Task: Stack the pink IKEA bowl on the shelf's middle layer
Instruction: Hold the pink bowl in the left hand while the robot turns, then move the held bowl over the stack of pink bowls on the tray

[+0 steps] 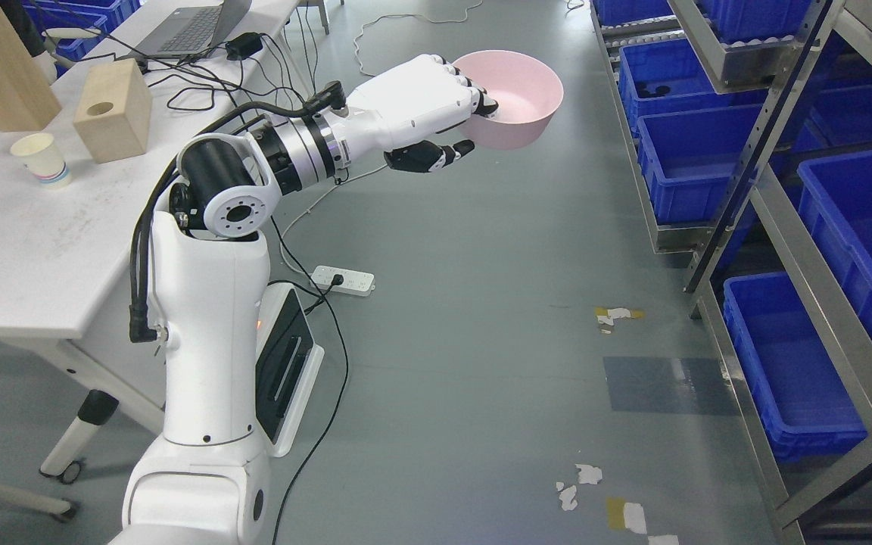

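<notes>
While carried: bowl [515,98] is pinched at its near rim by left hand [436,113], held above floor.
Done: pickup.
Left: transfer to shelf [784,227] middle layer, well apart, then stacking.

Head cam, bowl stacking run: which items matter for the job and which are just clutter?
Job:
- pink bowl, held over the floor
- left robot hand, gripping its rim
- shelf on the right

Clutter:
- paper cup
- wooden block
- laptop
- power strip
- blue bins

Pink bowl [515,98] upright, held above the floor.
</notes>
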